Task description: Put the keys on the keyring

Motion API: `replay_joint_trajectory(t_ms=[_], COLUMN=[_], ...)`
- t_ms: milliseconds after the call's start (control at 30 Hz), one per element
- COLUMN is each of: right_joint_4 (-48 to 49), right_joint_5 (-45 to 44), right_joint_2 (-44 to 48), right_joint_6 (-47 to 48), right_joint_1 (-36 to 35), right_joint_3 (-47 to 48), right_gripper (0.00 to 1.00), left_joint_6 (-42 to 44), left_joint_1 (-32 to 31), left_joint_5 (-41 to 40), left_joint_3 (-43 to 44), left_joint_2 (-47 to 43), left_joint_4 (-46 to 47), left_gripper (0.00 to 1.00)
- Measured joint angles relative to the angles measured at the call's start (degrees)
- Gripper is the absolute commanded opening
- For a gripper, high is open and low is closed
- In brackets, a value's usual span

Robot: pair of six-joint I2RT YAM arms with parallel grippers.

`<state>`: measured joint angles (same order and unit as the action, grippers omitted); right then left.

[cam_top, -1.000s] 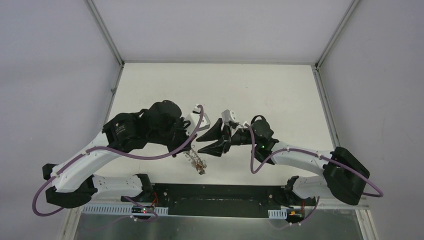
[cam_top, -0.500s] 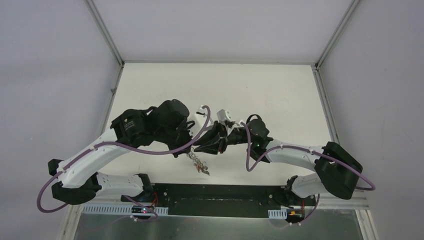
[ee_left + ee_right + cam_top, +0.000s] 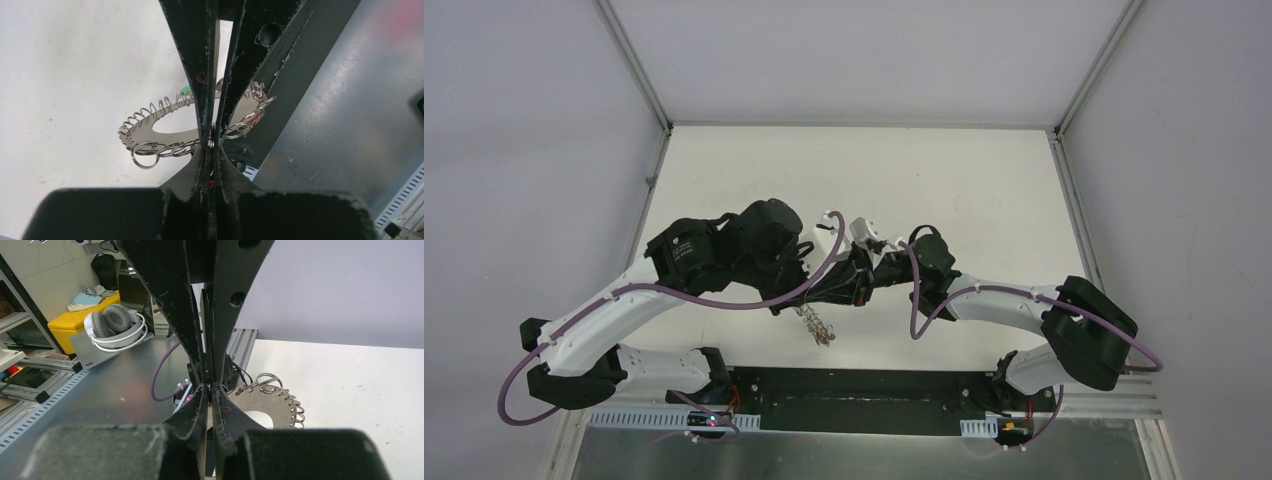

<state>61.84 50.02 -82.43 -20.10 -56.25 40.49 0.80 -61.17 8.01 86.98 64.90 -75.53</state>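
top view high, looking down; both close wrist views share keyring (image 3: pixel 150 131).

A white desk (image 3: pixel 944 170) is enclosed by grey walls (image 3: pixel 854 60). Past its edge, white headphones (image 3: pixel 116 325) lie beside a yellow box (image 3: pixel 65 332).

The left hand (image 3: pixel 213 142)'s fingers (image 3: pixel 197 75) cover the keyring (image 3: pixel 150 127)'s middle, and only a sliver of a green tag (image 3: pixel 185 90) shows behind them; from above, what hangs on it is too small to tell.
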Motion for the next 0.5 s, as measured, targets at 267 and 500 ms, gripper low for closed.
replay_joint_trajectory(t_ms=[267,500], right_joint_4=[0.44,0.35], right_joint_5=[0.55,0.85], right_joint_2=[-0.04,-0.13], right_joint_6=[0.02,0.02], right_joint_1=[-0.04,-0.04], right_joint_3=[0.00,0.00], right_gripper=[0.00,0.00], left_joint_6=[0.24,-0.09], left_joint_1=[0.00,0.00], left_joint_5=[-0.20,-1.99], left_joint_3=[-0.17,-3.65], left_joint_2=[-0.76,-7.37], left_joint_4=[0.55,5.79], left_gripper=[0.41,0.47])
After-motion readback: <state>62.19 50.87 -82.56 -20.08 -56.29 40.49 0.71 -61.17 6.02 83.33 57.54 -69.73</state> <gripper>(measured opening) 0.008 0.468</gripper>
